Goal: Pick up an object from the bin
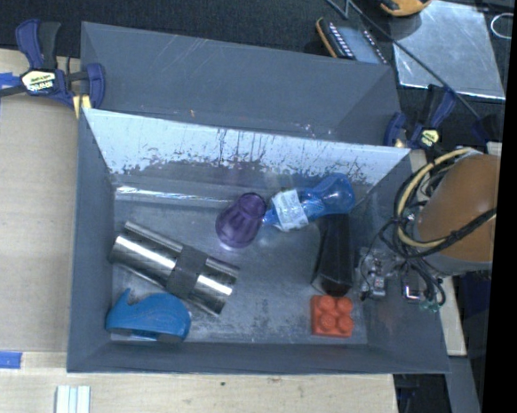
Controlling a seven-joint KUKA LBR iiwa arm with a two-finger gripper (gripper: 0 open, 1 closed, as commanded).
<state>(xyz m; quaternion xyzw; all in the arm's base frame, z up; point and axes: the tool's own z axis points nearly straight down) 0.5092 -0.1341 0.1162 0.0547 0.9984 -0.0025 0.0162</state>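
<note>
Blue plastic lump [147, 317] lies lower left in the metal bin [89, 259]. Lower right sits a bumpy orange block [332, 316], with a smooth black tube [333, 252] above it. The tool [376, 277] hangs just right of them; open or closed, I cannot tell. Farther back: shiny steel roll [173, 267], purple cup [240, 219], blue bottle [317, 201].

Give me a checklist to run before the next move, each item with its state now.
1. Gripper inside the bin, by its right wall: ok.
2. Gripper over a target: not ok; it sits right of the black cylinder and orange block.
3. Orange block uncovered from above: ok.
4. Black cylinder clear of blue bottle: not ok; they meet.
5. Gripper empty: cannot tell.
</note>
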